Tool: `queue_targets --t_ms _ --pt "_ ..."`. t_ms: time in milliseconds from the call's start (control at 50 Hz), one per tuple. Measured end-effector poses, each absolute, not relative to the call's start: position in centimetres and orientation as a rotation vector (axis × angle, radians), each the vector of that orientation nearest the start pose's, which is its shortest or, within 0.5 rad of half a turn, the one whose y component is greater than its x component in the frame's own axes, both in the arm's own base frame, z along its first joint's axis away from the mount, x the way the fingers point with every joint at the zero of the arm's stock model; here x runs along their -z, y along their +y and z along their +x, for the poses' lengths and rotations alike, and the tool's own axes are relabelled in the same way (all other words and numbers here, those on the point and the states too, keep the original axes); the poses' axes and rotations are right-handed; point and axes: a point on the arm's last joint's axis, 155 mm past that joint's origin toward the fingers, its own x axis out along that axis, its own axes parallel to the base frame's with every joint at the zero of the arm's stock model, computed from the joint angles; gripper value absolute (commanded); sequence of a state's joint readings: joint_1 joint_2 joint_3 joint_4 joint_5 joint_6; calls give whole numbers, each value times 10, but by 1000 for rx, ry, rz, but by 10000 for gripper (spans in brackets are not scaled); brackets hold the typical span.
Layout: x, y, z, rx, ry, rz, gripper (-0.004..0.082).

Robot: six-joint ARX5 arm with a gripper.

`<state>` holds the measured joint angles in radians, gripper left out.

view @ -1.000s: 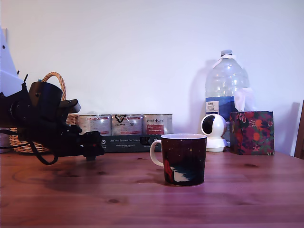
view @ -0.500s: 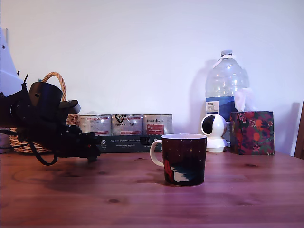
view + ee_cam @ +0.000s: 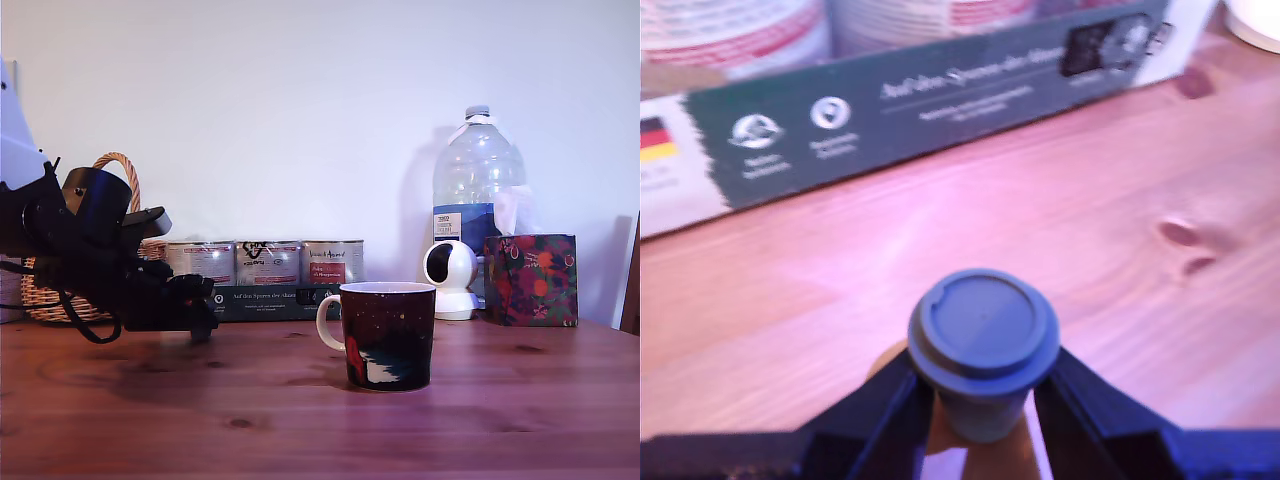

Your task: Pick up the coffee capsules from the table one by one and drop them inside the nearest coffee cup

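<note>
Now: end effector [image 3: 982, 415] clamped on blue capsule [image 3: 983, 335]; capsule between its fingers [image 3: 885, 410]

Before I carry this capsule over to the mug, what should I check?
1. Capsule between the jaws of the gripper: ok.
2. Capsule lifted off the table: not yet, the gripper is still low.
3. Coffee cup upright: ok.
4. Path to the cup free: ok in the exterior view.
5. Cup's inside empty: cannot tell.
6. More capsules on the table: cannot tell.
</note>
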<state>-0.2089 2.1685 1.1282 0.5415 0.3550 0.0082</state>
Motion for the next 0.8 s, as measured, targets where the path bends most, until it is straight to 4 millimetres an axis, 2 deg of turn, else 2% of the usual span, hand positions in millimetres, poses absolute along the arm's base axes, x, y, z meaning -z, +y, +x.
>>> queue_targets --t_ms 120,240,380,460,660,800 --pt "-43 -179 527 562 478 -15 143" --pt "-70 -182 521 578 431 -8 143" --pt "-93 -188 504 607 397 -5 143" --pt "-93 -191 492 619 404 -5 143" --pt "-81 -194 455 642 453 -3 143" --pt "-92 -198 435 660 438 2 143"
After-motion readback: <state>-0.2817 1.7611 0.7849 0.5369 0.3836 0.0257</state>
